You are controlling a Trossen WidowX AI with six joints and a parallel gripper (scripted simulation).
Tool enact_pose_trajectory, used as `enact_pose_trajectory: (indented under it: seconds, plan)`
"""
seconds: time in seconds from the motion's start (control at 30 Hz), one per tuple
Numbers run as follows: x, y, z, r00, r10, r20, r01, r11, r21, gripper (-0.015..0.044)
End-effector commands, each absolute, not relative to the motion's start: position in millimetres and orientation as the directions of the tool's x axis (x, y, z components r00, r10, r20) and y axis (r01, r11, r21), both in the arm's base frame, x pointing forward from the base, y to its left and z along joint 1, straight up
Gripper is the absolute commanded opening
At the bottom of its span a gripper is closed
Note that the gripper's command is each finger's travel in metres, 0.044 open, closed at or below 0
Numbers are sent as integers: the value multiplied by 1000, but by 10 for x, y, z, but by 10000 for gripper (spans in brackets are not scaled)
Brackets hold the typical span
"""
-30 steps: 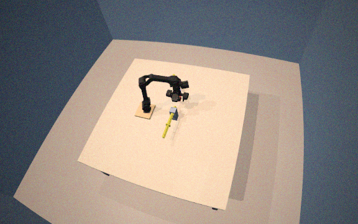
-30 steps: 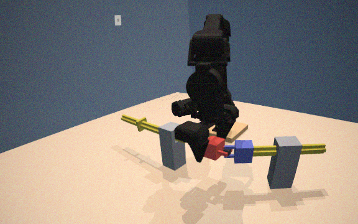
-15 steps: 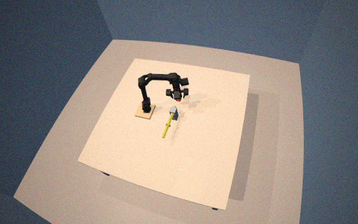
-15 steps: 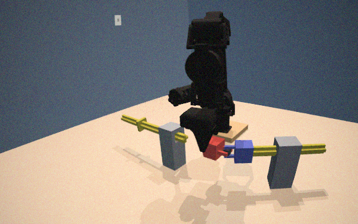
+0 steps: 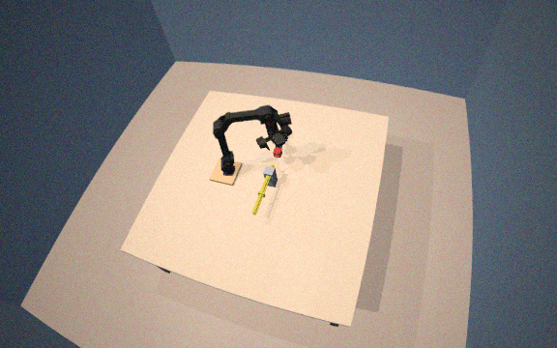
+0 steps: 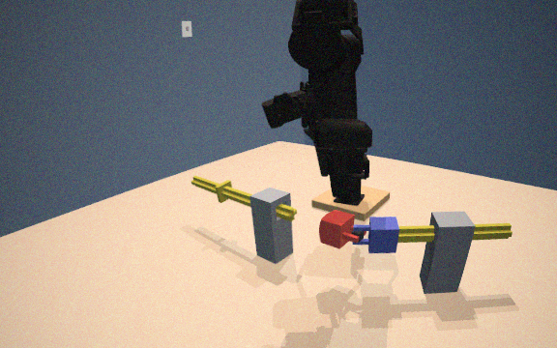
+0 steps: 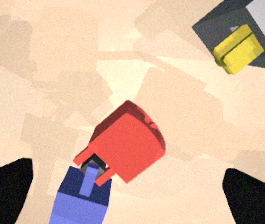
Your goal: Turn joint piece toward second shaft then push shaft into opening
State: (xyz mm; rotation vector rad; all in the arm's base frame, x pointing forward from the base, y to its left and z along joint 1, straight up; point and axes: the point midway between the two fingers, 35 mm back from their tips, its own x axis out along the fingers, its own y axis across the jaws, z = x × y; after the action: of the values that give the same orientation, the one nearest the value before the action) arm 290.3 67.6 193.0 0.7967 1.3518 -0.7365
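The red square joint piece point(image 5: 278, 152) point(image 6: 337, 228) point(image 7: 131, 141) hangs on the blue hinge part point(image 6: 384, 234) point(image 7: 82, 208) at the end of the fixed yellow shaft point(image 6: 488, 232), which runs through a grey block point(image 6: 445, 253). The joint piece is turned towards the tip of the second yellow shaft point(image 5: 259, 199) point(image 6: 230, 192) point(image 7: 237, 51), which sits in its own grey block point(image 5: 270, 175) point(image 6: 272, 227) point(image 7: 263, 10). A gap lies between that tip and the joint piece. My gripper point(image 5: 273, 141) point(image 7: 131, 173) is open and empty. It hangs above the joint piece, with one finger on each side and clear of it.
The arm stands on a small wooden base plate point(image 5: 225, 178) point(image 6: 377, 197) behind the two blocks. The second shaft carries a small cross collar point(image 5: 261, 194) point(image 6: 222, 189) behind its block. Everything stands on a large beige table top point(image 5: 307, 232) point(image 6: 114, 271).
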Motion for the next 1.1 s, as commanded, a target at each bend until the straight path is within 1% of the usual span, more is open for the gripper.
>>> enact_pose_trajectory:
  seconds: [0.0, 0.3, 0.57, 0.73, 1.07]
  plan:
    - [2877, 674, 2119, 109, 10, -994, 747, 659, 89, 440]
    - [2801, 653, 2422, 134, 22, -991, 532, 842, 90, 440]
    - [2794, 651, 2442, 135, 22, -991, 516, 852, 89, 440]
    - [2799, 611, 2413, 125, 34, -992, 567, 818, 99, 440]
    - [2788, 373, 2228, 68, 146, -987, 784, 604, 144, 440]
